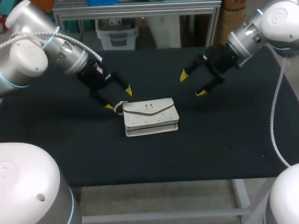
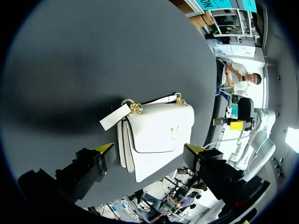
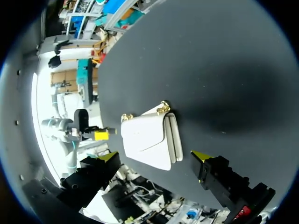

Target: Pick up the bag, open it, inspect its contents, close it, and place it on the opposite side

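Bag (image 1: 150,116) near wide-open left claw (image 1: 118,98)

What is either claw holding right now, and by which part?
Nothing. The left claw and right claw are open; the white bag lies ungripped on the table.

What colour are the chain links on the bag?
Gold; the chain links show best in the left wrist view.

No readable text or numbers on bag (image 1: 150,116).
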Robot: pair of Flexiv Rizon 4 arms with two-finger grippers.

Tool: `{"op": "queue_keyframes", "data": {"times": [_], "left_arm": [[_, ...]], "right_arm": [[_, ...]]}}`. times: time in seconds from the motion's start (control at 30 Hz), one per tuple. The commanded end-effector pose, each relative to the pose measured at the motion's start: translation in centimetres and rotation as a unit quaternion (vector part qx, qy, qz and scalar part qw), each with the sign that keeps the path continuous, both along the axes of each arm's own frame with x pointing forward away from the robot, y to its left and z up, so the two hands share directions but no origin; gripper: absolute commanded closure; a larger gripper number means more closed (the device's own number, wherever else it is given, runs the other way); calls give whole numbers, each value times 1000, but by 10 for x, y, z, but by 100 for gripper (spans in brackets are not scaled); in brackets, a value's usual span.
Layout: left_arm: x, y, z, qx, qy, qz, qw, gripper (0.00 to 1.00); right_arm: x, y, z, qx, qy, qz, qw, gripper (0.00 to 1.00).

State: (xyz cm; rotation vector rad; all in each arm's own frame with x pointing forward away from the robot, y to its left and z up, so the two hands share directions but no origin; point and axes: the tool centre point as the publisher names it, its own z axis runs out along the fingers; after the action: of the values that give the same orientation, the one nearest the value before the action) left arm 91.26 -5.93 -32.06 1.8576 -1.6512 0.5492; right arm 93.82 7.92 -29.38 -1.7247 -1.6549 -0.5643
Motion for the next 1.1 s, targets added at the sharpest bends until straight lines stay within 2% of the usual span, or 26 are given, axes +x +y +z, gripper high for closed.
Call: {"op": "queue_keyframes", "data": {"times": [0.03,0.43,0.63,0.8,1.1], "left_arm": [[-4,2,-8,-36,-7,-2,999,0],[-3,-9,-14,-88,-10,-23,996,0],[-3,-10,-19,-104,-5,-10,995,0],[-4,-13,-21,-115,-9,-4,993,0],[-14,-17,-22,-127,-16,19,992,0]], "right_arm": [[-2,-2,-11,28,-1,-12,1000,0],[14,34,-26,79,-12,6,997,0],[11,41,-35,86,-8,14,996,0],[7,41,-42,95,-24,23,995,0],[4,50,-57,112,-21,28,993,0]]}}
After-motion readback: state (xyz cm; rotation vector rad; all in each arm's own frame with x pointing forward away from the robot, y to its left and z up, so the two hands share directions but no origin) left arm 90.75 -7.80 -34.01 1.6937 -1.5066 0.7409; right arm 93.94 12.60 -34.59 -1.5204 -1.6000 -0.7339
